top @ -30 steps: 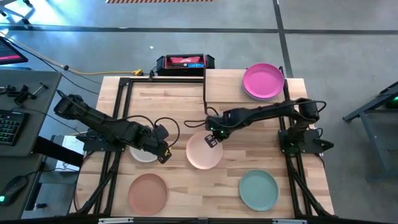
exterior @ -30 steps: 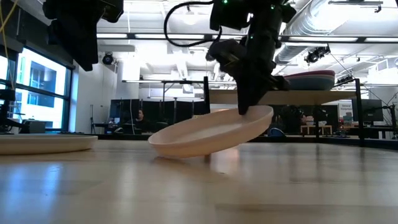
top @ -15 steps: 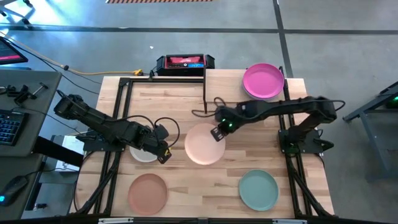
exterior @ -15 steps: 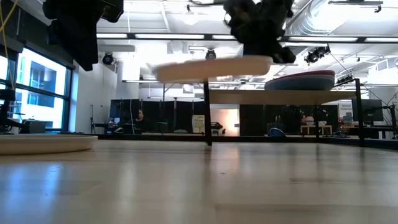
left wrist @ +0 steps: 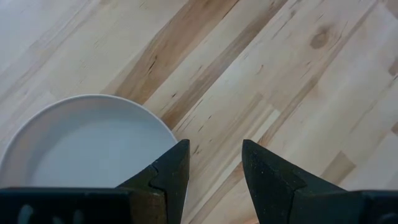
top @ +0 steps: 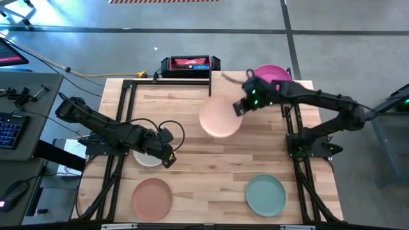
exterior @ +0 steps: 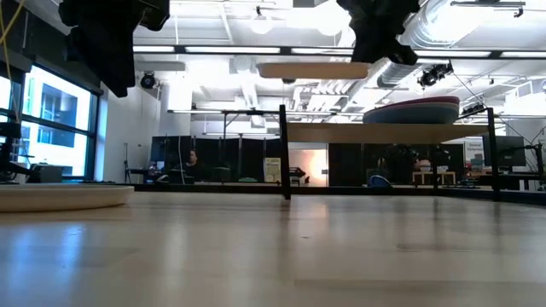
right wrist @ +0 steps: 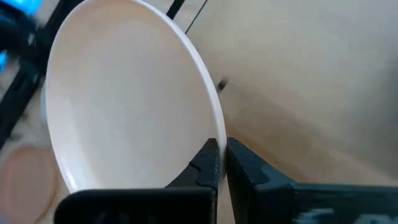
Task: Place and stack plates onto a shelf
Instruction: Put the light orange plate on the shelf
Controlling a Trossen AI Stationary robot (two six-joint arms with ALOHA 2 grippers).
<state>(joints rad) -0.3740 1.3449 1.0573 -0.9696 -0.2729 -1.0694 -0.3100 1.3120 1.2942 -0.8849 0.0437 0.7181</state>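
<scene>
The peach plate (top: 219, 117) hangs in the air beside the shelf (top: 227, 82), higher than the shelf board (exterior: 388, 132), with my right gripper (top: 240, 106) shut on it. On the shelf's far right lies a stack of plates topped by the magenta plate (top: 273, 72). The cream plate (top: 146, 158), the terracotta plate (top: 152, 197) and the teal green plate (top: 266, 195) lie flat on the table. My left gripper (left wrist: 214, 168) stands open above the table at the cream plate's (left wrist: 87, 146) edge and touches nothing. My right gripper pinches the peach plate's rim (right wrist: 214, 132) between its two fingers, on the side of the plate that faces the table's right edge. The fingers slant down from the right. The plate (exterior: 314, 70) sits about level, lifted clear of table and shelf.
A black box (top: 190, 64) stands at the table's far edge, left of the shelf. Black frame rails (top: 121, 115) run along the table's left and right sides. Bare wood lies in the table's middle.
My right gripper has lifted the peach plate off the table. A second ago the plate was tilted with one edge down; now it is level. The gripper has carried it up and toward the far right, to the shelf's left end, staying shut on the rim.
</scene>
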